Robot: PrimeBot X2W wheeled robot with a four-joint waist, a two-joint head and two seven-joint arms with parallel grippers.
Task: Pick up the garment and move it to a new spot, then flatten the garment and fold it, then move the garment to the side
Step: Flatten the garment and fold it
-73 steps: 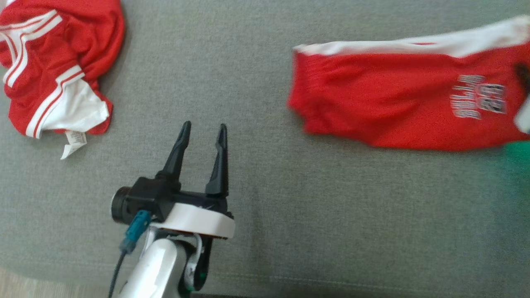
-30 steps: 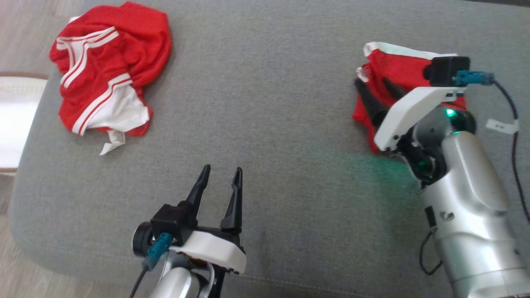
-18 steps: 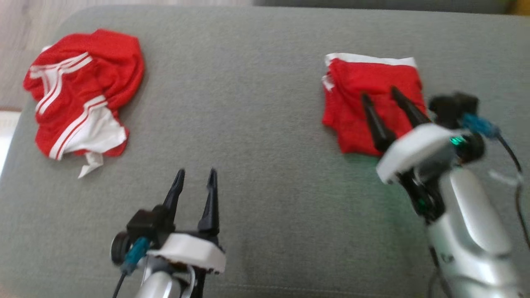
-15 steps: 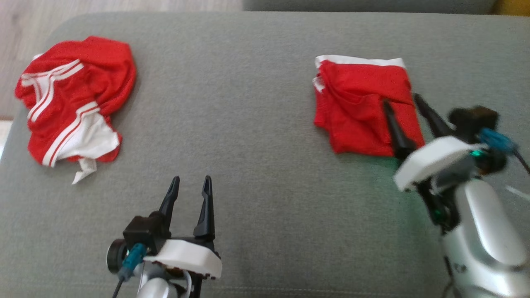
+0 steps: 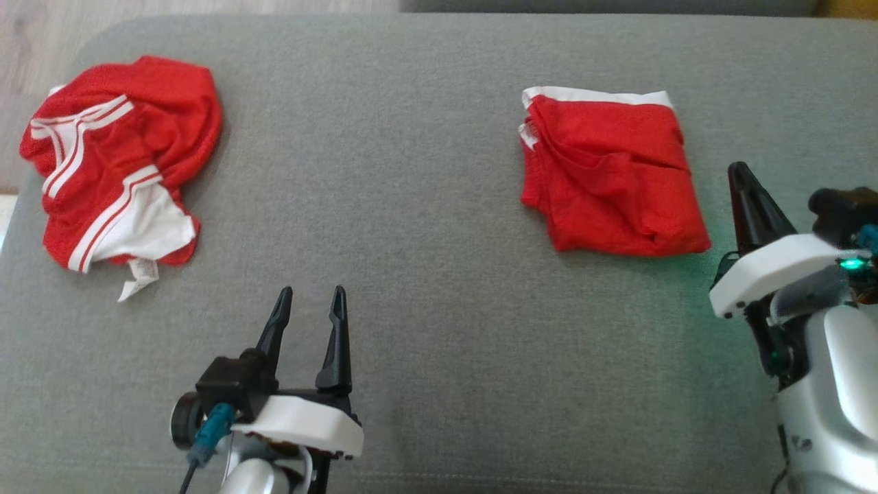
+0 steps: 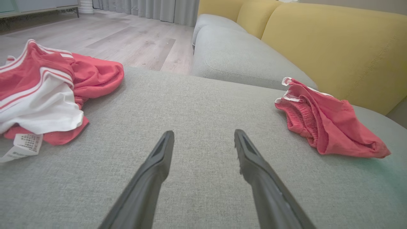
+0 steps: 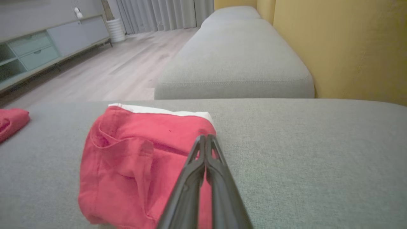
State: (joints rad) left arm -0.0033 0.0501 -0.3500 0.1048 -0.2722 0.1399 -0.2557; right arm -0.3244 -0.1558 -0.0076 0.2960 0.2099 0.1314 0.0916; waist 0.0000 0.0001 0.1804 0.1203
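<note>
1. So my right gripper (image 5: 737, 168) just backed off the folded red shorts (image 5: 610, 185). A second ago its fingers were spread right over them. Now it's still moving at the right edge of the head view, clear of the cloth, pinched fully together on nothing.
2. The shorts lie in the upper right of the head view on the grey sofa seat (image 5: 425, 206). They're a compact rectangle with a white band along the top edge, and nothing is touching them.
3. My left gripper (image 5: 311, 291) is at the lower left, spread wide and empty, same pose as before.
4. My read is that letting go and pulling away means this piece is folded, but not done yet.
5. The crumpled red-and-white garment (image 5: 116, 158) in the upper left is untouched, so that's probably my next pick.
</note>
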